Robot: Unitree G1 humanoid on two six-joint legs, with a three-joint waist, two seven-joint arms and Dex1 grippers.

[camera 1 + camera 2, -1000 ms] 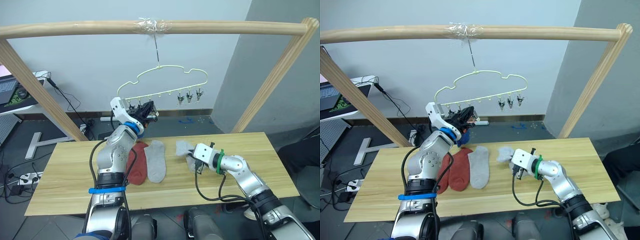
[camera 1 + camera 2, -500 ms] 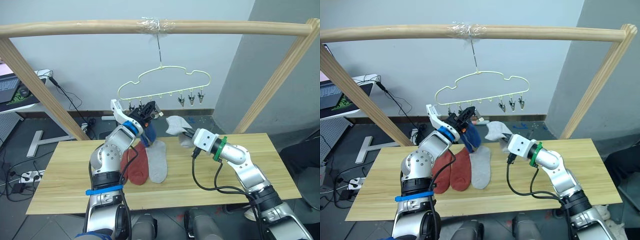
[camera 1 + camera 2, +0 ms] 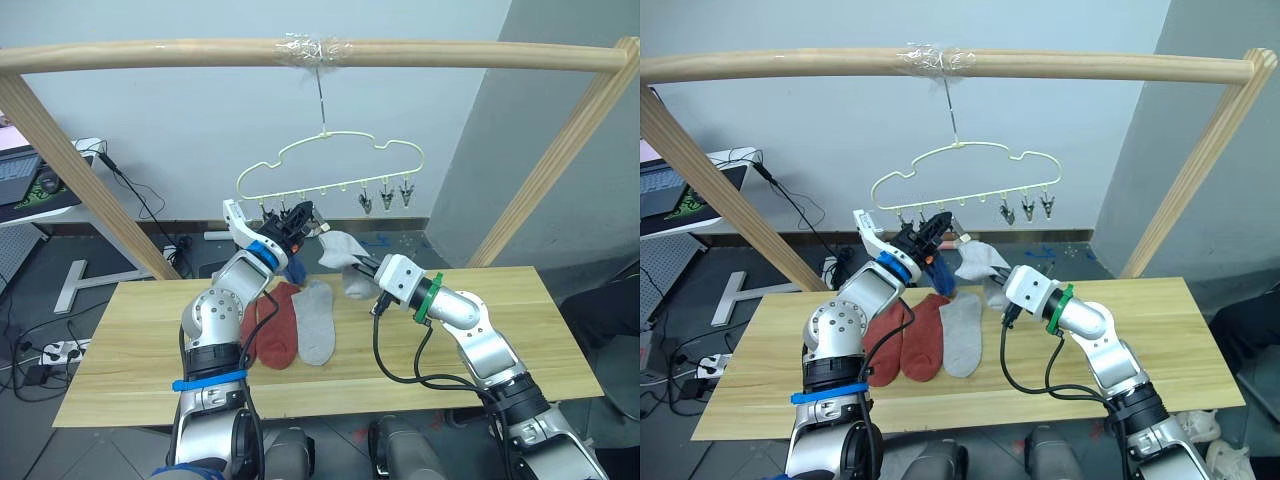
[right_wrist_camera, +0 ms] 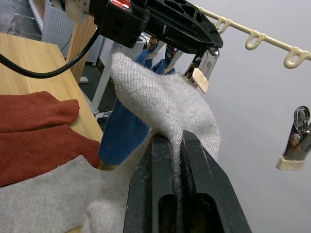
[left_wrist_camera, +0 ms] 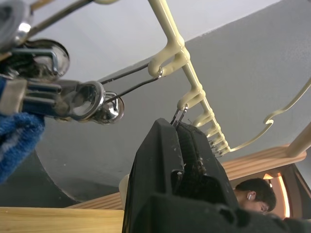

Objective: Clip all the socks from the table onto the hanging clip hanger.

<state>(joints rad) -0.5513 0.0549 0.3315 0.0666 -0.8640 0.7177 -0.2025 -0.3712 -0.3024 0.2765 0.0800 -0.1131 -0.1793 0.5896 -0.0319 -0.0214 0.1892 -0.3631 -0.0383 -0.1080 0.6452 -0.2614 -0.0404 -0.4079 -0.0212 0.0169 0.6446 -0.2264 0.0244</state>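
Right end effector [image 3: 992,276] gripped a grey sock [image 3: 977,262] lifted near the clip hanger [image 3: 960,178]; left end effector [image 3: 930,232] clenched around a clip [image 5: 181,115].

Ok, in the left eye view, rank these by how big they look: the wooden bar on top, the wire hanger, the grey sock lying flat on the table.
1. Wooden bar: spans nearly the whole view.
2. Wire hanger: far narrower than the bar.
3. Grey sock on the table: smallest, though it lies farther from the camera than the hanger, so true sizes stay unsure.

Free clips [image 3: 385,197] right of left gripper [image 3: 300,218]
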